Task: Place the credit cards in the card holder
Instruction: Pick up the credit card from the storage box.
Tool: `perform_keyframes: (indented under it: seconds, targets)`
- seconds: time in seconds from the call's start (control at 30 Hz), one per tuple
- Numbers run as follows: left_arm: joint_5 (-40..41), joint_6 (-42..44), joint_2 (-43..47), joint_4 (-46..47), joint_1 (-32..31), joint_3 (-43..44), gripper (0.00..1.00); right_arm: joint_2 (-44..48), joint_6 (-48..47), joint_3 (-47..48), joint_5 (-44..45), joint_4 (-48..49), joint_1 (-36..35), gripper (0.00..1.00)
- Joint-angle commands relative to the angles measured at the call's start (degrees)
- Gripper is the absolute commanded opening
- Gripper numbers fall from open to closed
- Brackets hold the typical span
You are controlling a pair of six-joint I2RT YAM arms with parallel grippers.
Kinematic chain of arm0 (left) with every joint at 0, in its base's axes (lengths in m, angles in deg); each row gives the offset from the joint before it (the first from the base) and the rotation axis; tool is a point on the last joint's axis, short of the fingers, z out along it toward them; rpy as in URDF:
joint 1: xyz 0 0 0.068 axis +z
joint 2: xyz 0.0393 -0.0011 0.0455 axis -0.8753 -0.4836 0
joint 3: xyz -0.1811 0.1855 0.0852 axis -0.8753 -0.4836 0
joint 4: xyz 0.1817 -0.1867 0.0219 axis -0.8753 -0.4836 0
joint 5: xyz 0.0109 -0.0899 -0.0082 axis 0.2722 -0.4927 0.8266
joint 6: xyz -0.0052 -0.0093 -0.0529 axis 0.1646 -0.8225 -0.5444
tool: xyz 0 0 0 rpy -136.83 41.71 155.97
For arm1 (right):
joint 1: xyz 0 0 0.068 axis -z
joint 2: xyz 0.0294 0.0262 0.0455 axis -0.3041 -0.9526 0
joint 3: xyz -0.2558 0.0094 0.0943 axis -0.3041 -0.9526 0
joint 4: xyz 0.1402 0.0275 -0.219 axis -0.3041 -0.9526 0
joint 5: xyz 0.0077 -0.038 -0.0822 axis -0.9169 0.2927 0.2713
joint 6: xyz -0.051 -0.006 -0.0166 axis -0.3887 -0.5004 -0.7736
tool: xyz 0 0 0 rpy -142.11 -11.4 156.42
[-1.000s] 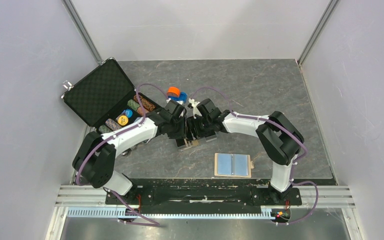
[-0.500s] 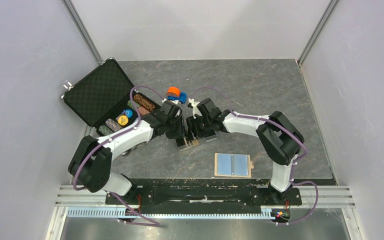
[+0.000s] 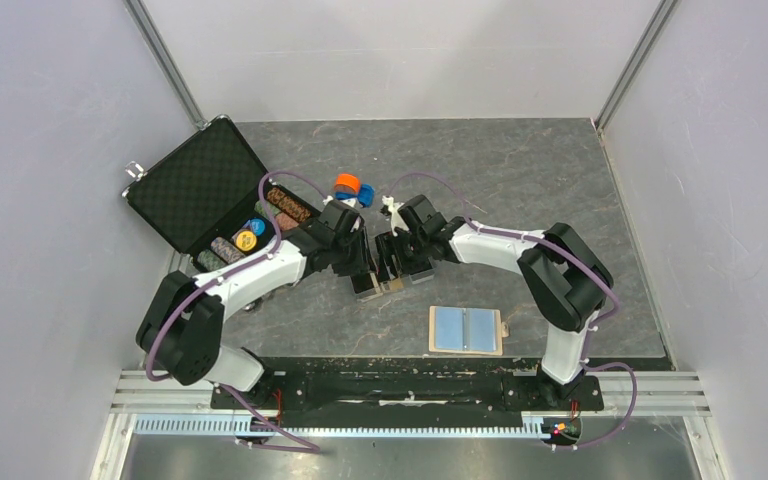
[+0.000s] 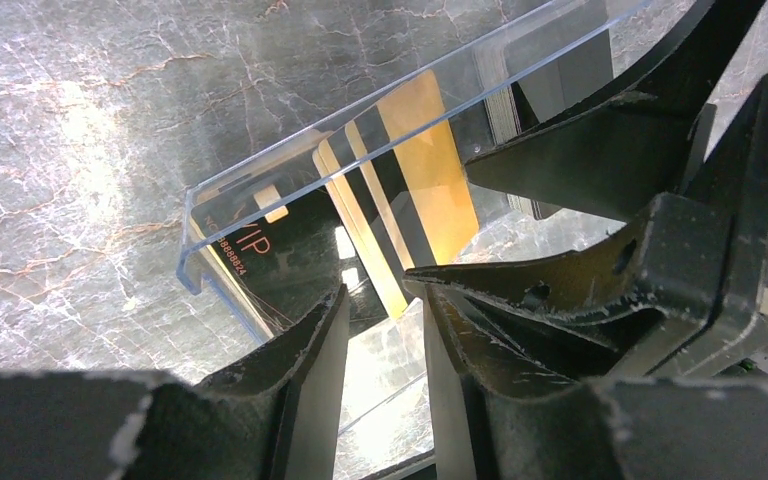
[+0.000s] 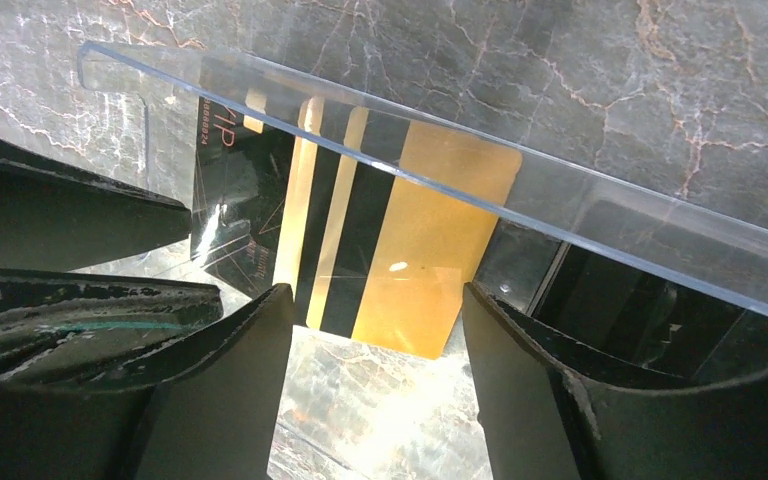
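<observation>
Evidently working at drawing a card out: meeting both grippers at the clear box [image 5: 610, 230] in the middle of the table [image 3: 520, 180], the credit cards lying slanted inside it. Straddling the near short edge of the gold card [image 5: 410, 250] with the right gripper [image 5: 372, 300], jaws spread wide and touching nothing. Reaching in from the opposite side with the left gripper [image 4: 378, 290], leaving only a narrow gap, the box's clear wall running through it; pinched or merely flanked, not telling from here. Doing this well probably meaning centring the right fingers on the gold card alone, avoiding the black card [image 4: 260, 250] overlapping it and the box's wall, closing flat on both faces, then sliding out along the card's own plane while bracing the box with the left. Getting the gold edge framed between the fingers only from the right wrist view, both cards partly hiding under the wrists from above. Getting the card holder [image 3: 500, 330] only from the top view: lying open at the table's near edge, well apart from the box, light blue showing in both halves.
</observation>
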Motion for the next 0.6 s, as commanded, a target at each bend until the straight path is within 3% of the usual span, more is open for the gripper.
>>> perform_keyframes:
  seconds: [0.0, 0.23, 0.57]
  targets:
    - [-1.2, -1.7, -1.3, 1.7, 0.2, 2.0, 0.40, 2.0, -3.2, 1.6, 6.4, -5.8, 0.6, 0.67]
    - [-2.7, -2.2, -4.2, 2.6, 0.1, 3.3, 0.39, 1.1, -4.6, 3.1, 7.3, -7.8, 0.6, 0.72]
    - [-1.1, -3.3, -3.4, 3.0, -0.2, 3.0, 0.37, -1.9, -1.5, -1.0, 2.5, -2.8, 0.6, 0.77]
